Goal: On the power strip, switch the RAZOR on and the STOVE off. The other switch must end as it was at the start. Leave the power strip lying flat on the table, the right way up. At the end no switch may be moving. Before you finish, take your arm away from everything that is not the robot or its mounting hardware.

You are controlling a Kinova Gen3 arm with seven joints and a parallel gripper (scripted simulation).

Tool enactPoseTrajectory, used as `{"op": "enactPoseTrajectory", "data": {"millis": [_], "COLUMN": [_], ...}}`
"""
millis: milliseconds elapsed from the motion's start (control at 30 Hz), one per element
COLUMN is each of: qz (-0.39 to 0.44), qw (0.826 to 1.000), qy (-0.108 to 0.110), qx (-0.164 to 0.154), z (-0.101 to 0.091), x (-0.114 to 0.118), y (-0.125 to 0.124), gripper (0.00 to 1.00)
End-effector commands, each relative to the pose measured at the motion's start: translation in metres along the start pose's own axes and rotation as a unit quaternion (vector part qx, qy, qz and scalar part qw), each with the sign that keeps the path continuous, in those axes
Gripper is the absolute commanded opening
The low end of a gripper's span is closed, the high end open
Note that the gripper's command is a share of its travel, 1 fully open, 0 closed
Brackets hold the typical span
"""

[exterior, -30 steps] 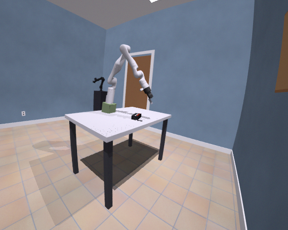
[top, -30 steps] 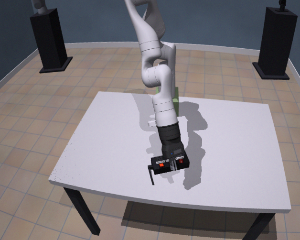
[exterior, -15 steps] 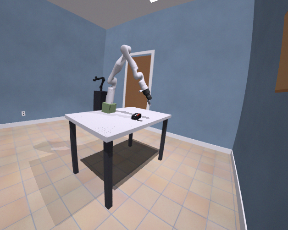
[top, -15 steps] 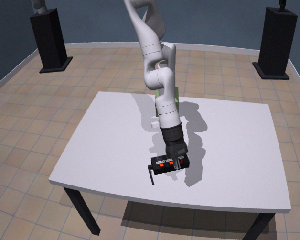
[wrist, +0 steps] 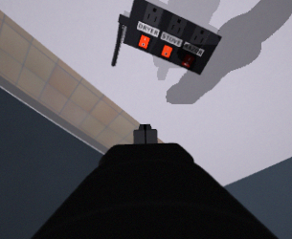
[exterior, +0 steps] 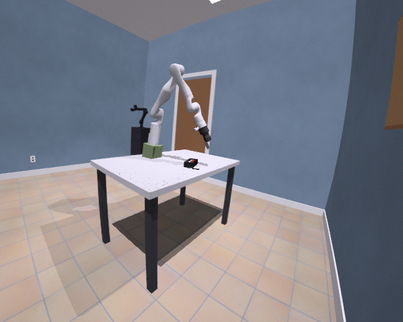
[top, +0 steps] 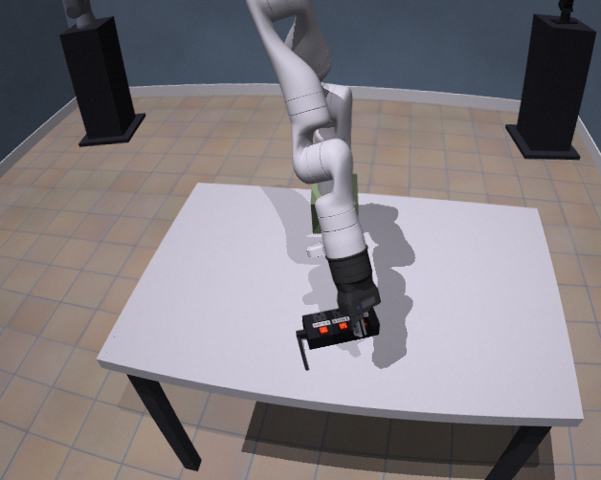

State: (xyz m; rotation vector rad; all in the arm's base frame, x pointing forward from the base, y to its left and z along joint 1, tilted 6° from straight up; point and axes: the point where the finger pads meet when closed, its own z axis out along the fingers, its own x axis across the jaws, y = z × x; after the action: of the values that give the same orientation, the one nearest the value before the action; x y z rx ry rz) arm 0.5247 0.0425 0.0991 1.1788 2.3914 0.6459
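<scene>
The black power strip [top: 332, 339] [exterior: 188, 164] [wrist: 129, 35] lies flat on the table, right way up. In the wrist view its labels read DRYER, STOVE and RAZOR from left to right. The DRYER switch [top: 323, 330] [wrist: 144, 42] and the STOVE switch [top: 343, 326] [wrist: 167, 52] are bright orange and look lit. The RAZOR switch [wrist: 188, 61] is dark red and looks unlit, in shadow. My gripper [top: 360, 335] [exterior: 208, 147] [wrist: 145, 131] is shut and empty. It hangs well above the strip, and in the top view it covers part of the strip's RAZOR end.
A short black cord [top: 303, 355] [wrist: 115, 50] sticks out from the strip's DRYER end. The white table [top: 193, 309] [exterior: 129, 168] carries the arm's green base block [exterior: 152, 151] at its back edge. Dark pedestals [top: 100, 79] [top: 554, 84] stand away from the table.
</scene>
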Motion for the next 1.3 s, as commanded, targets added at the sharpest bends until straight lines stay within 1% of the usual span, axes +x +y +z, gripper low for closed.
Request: {"op": "enactPoseTrajectory", "data": {"millis": [0, 100, 133, 300, 333, 500, 533, 667, 700, 833, 867, 1033, 1100, 1267], "qz": [-0.003, -0.003, -0.010, -0.010, -0.016, -0.016, -0.022, -0.022, -0.026, -0.026, -0.030, -0.030, -0.036, -0.039], "qw": [1.000, 1.000, 1.000, 1.000, 1.000, 1.000, 0.999, 0.999, 0.999, 0.999, 0.998, 0.998, 0.998, 0.998], "qy": [0.006, 0.006, 0.015, 0.015, 0.022, 0.022, 0.029, 0.029, 0.034, 0.034, 0.039, 0.039, 0.045, 0.049], "qx": [0.004, 0.004, 0.009, 0.009, 0.014, 0.014, 0.019, 0.019, 0.022, 0.022, 0.025, 0.025, 0.029, 0.031], "z": [0.003, 0.003, 0.006, 0.006, 0.009, 0.009, 0.011, 0.011, 0.012, 0.012, 0.014, 0.014, 0.015, 0.016], "x": [0.007, 0.007, 0.016, 0.016, 0.024, 0.024, 0.031, 0.031, 0.037, 0.037, 0.042, 0.042, 0.049, 0.052], "y": [-0.004, -0.004, -0.010, -0.010, -0.016, -0.016, -0.021, -0.021, -0.025, -0.025, -0.028, -0.028, -0.033, -0.036], "gripper": [0.00, 0.00, 0.00, 0.00, 0.00, 0.00, 0.00, 0.00, 0.00, 0.00, 0.00, 0.00, 0.00, 0.00]}}
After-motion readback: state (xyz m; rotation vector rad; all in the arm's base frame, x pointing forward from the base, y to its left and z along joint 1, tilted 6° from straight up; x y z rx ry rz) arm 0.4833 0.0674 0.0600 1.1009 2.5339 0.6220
